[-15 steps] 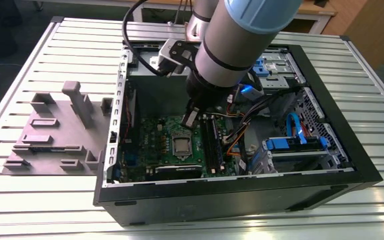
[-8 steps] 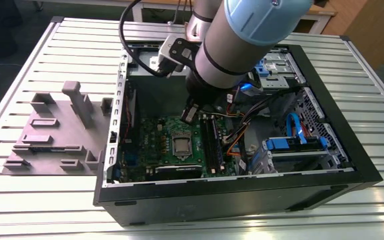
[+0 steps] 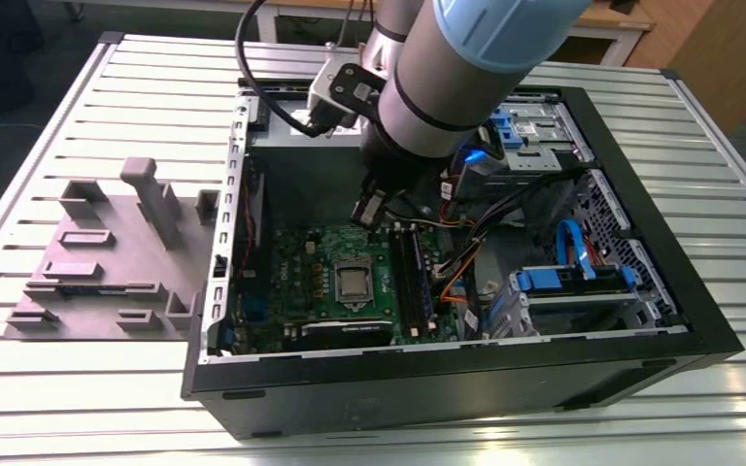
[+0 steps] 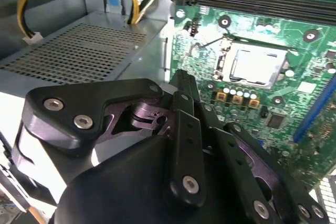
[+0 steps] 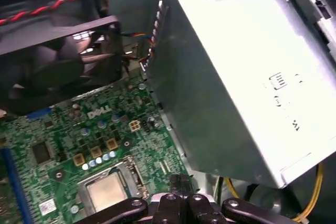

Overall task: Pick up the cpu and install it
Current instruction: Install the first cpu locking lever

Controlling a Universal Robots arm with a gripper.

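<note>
Gripper [image 4: 181, 85] clenched empty, hovering above motherboard [image 4: 273, 108]; cpu [image 4: 256, 65] at its 6 o'clock, already seated flat in socket

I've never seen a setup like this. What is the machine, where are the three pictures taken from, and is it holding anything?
The grey and light-blue robot arm reaches into an open black computer case lying on a slatted metal table. The exterior view looks on from outside; both wrist views ride on the arm. The black pincer hangs above the green motherboard. The small silvery square cpu already sits in its socket, also visible in the first wrist view. Nothing appears held. A grey plastic parts holder lies beside the case.
</note>
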